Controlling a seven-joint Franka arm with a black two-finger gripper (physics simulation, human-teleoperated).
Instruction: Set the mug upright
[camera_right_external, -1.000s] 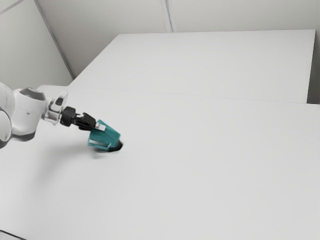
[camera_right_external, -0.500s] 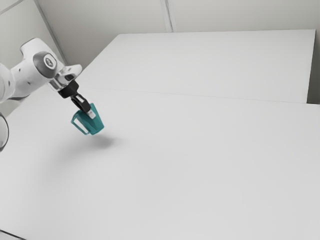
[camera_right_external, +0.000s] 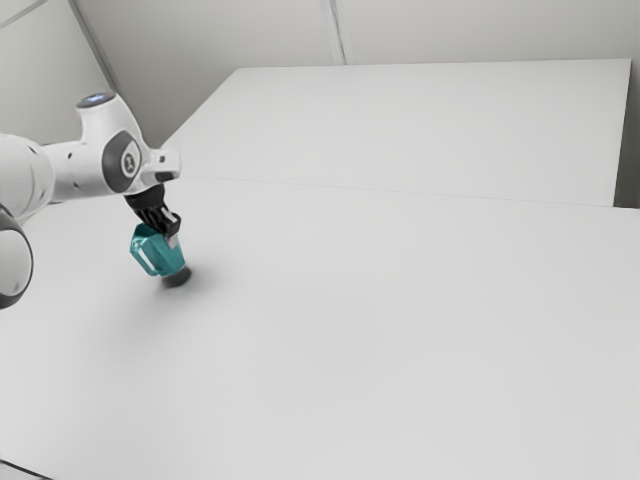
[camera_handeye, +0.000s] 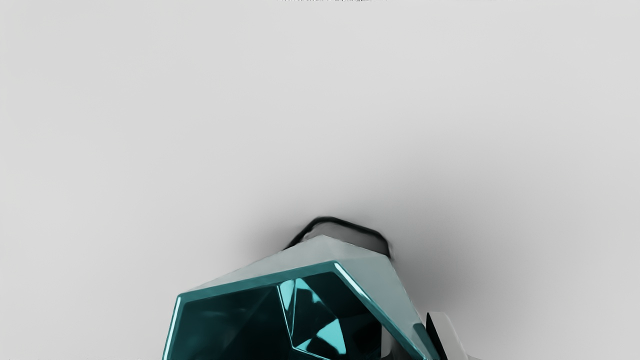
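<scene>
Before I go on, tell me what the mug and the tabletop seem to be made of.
The mug looks like glossy glazed ceramic, or perhaps hard plastic: crisp highlights run along its teal rim and inside facets. The tabletop looks matte and smooth, perhaps laminate or painted board: it takes soft shadows without clear reflections.

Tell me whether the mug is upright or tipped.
Tipped partway: in the exterior view the mug leans, its mouth toward that view's left, its base toward the right.

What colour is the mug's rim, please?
The mug's rim is teal, showing best in the wrist view.
</scene>
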